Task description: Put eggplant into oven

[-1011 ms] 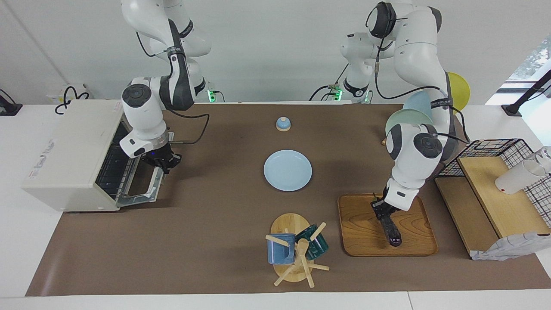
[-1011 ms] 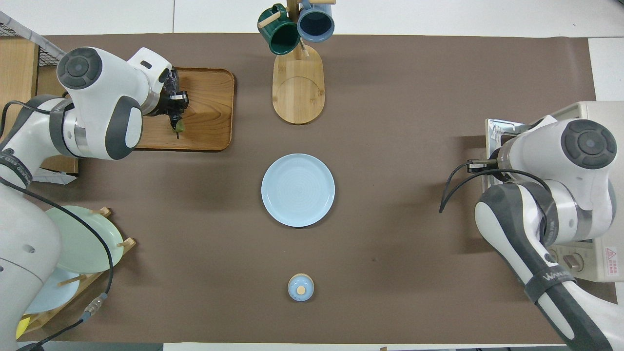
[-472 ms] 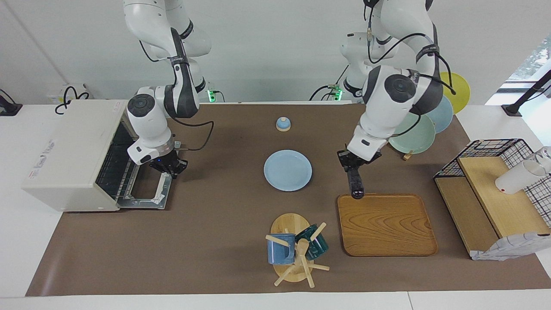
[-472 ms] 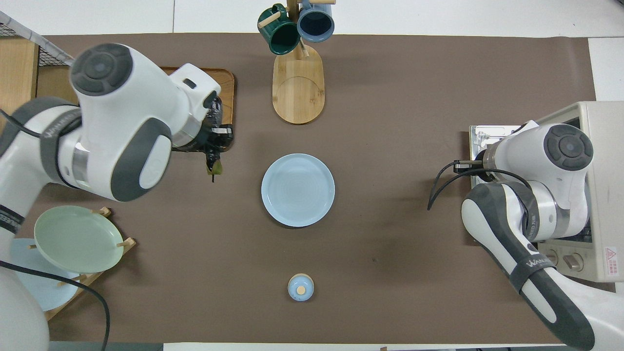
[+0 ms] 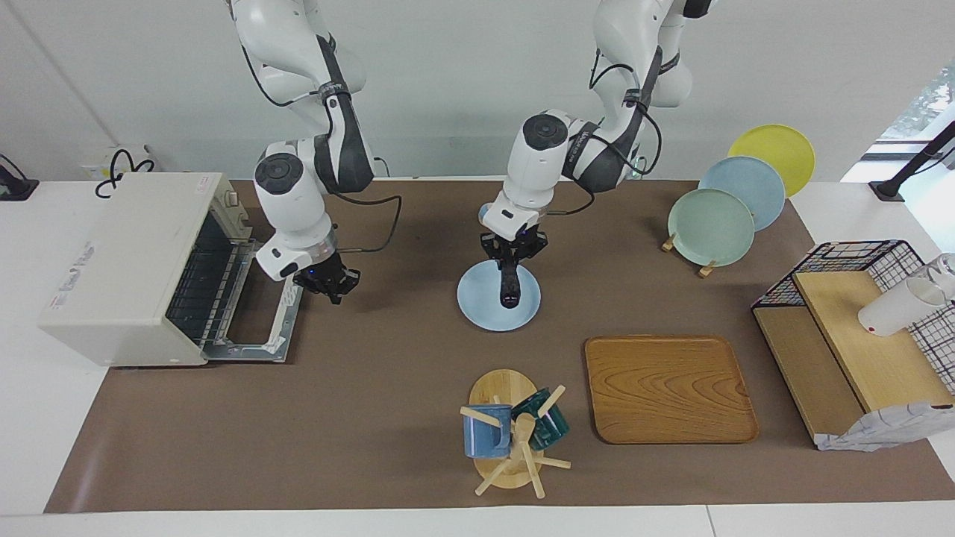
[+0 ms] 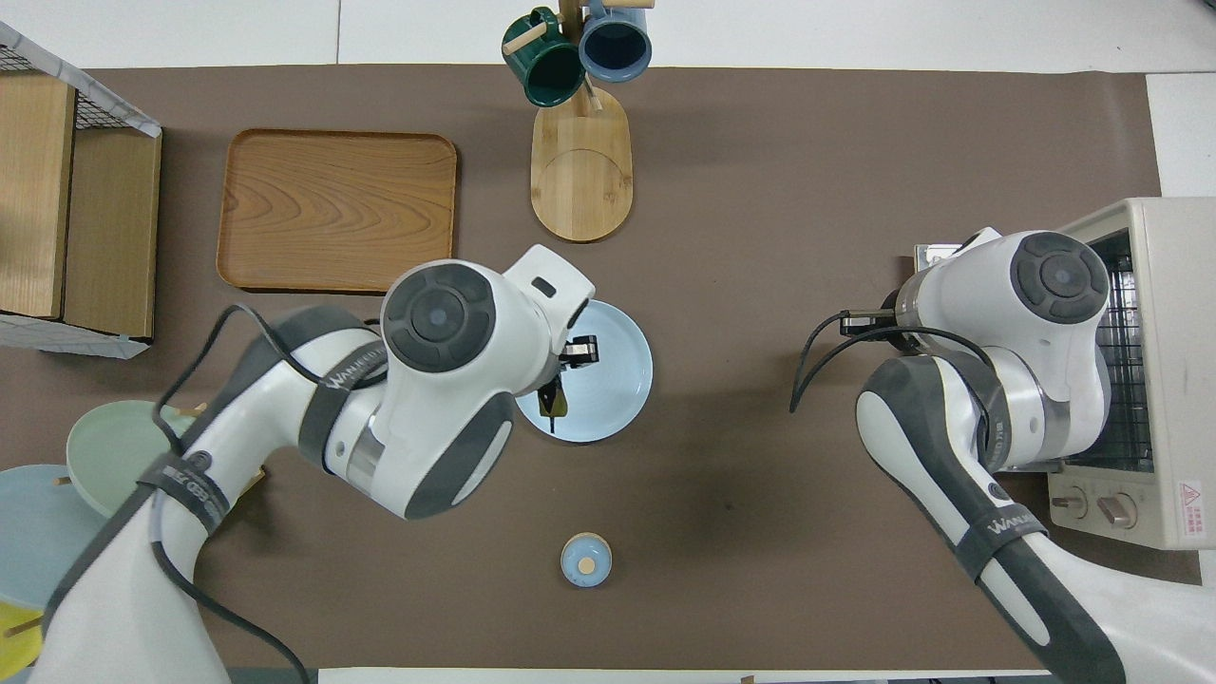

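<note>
1. Over the blue plate (image 5: 498, 313): left gripper (image 5: 512, 262) clamped on eggplant (image 5: 509, 287), carried off the wooden tray (image 5: 669, 388) toward the oven (image 5: 127, 268).
2. Beside the oven's lowered door: right gripper (image 5: 328, 282) pinched shut, empty, drawn back; rack accessible.

Bright, even light from above — soft shadows beneath both arms, everything sharp, no glare.

A brown mat (image 5: 373, 418) covers the table (image 5: 30, 447). Around the light blue plate (image 5: 477, 313) on it: wooden tray (image 5: 668, 388), mug tree (image 5: 507, 429), small knobbed lid (image 6: 586, 559), seemingly ceramic, and the oven (image 5: 127, 261) at one end.
</note>
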`<state>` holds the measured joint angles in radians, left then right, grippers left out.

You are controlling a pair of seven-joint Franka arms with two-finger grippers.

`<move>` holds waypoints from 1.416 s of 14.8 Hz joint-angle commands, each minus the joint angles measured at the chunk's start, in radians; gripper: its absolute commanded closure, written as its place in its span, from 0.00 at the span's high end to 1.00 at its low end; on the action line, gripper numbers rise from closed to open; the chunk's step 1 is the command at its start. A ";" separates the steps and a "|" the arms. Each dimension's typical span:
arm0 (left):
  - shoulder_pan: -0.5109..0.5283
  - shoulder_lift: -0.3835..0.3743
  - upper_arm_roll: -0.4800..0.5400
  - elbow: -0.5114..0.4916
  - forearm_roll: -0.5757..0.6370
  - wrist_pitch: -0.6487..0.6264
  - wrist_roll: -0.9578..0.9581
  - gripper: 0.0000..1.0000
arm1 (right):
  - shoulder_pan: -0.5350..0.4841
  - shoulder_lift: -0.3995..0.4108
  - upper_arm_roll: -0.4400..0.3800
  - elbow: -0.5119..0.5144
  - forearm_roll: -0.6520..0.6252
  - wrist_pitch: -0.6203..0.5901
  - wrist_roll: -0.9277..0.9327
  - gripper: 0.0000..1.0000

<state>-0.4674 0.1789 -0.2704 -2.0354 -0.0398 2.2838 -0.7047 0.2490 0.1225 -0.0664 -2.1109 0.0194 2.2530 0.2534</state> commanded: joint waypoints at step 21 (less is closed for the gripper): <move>0.530 -0.136 0.039 0.287 -0.006 -0.455 0.591 1.00 | 0.564 0.431 0.030 0.743 -0.080 -0.276 0.575 0.50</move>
<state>0.0360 0.0679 -0.2256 -1.7614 -0.0407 1.8645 -0.1355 0.7878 0.4077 -0.0324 -1.5323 -0.0071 1.9962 0.7967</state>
